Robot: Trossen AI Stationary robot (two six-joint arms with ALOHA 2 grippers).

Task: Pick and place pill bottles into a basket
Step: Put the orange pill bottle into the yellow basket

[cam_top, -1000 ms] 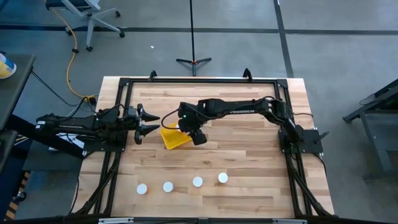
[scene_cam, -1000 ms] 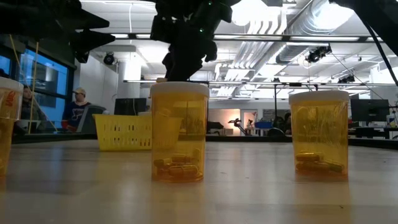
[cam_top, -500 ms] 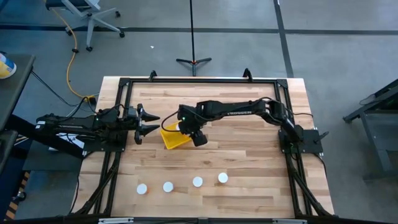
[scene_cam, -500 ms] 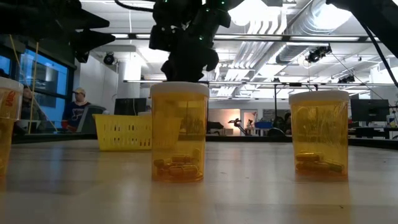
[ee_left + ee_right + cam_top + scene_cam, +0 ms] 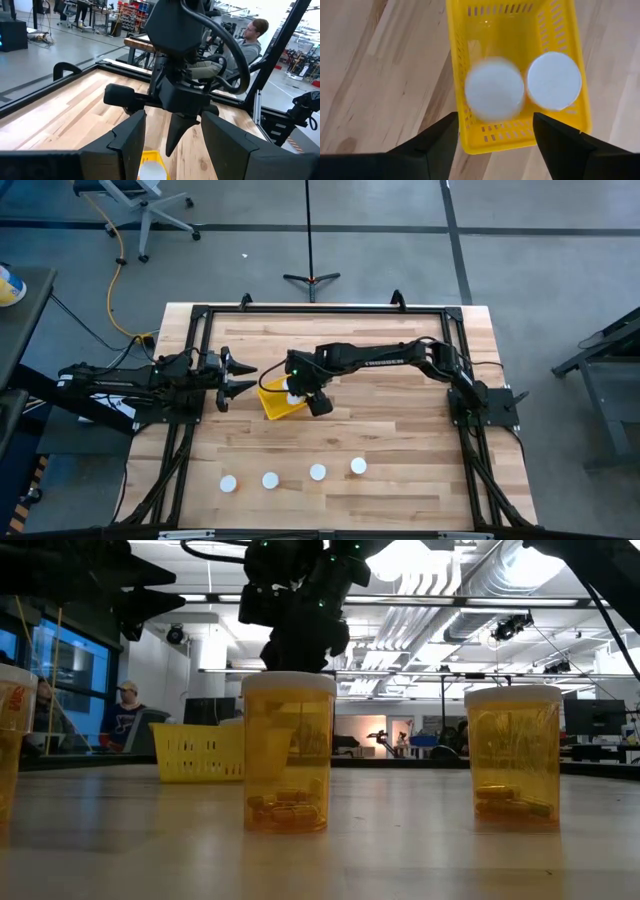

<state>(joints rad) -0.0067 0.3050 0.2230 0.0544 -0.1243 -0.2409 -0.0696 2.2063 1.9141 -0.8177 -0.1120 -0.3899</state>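
The right gripper point(image 5: 492, 131) is hanging directly over the basket point(image 5: 461, 120), its two dark fingers point(image 5: 427, 145) spread apart and gripping nothing. Just beneath them a bottle point(image 5: 494, 90) is showing as a blurred white disc inside the basket, free of both fingers, so it is released. Right beside it, against the basket's other long wall, a second bottle point(image 5: 554, 80) is sitting with its white cap sharp and round. The basket is bright yellow plastic with slotted low walls, lying at a slant on the wooden table point(image 5: 400, 430). From above, four more bottles point(image 5: 229, 483) point(image 5: 270, 480) point(image 5: 317, 472) point(image 5: 358, 466) are standing in a loose row well apart from this gripper, toward the table's near edge; only their white caps are visible there. At table height two of them point(image 5: 288, 752) point(image 5: 513, 757) are showing as clear amber cylinders with white caps and a few pills lying at the bottom. The left gripper point(image 5: 240, 376) is waiting just beside the basket on its outer side, fingers parted and empty. A person point(image 5: 251, 40) is sitting beyond the table.
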